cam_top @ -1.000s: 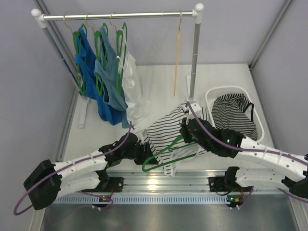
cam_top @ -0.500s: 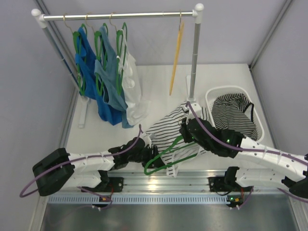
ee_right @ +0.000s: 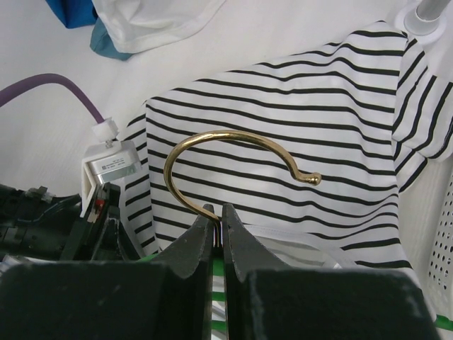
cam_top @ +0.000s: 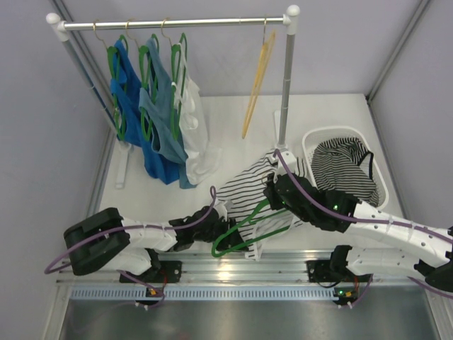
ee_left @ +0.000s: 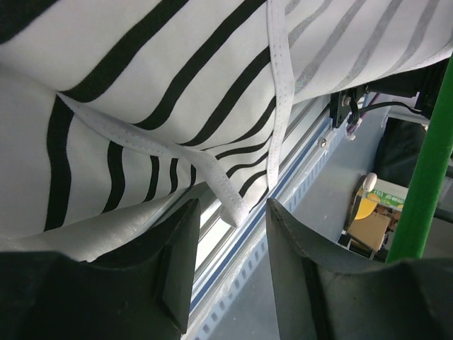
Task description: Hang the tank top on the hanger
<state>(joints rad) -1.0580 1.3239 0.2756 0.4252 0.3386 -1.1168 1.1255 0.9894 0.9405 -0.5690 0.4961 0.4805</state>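
Tank top: draped over hanger, table front. Right gripper: clamped on hanger's hook. Left gripper: fingers apart at a strap. Nearby: basket right, clothes rack behind.

I see even, bright overhead light, soft shadows on the white surface, glare on the near metal rail; my left wrist fingers look dark and blurred

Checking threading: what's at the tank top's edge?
The left gripper sits open at the tank top's edge, a strap dangling between its fingers. How far the hanger reaches inside is covered.
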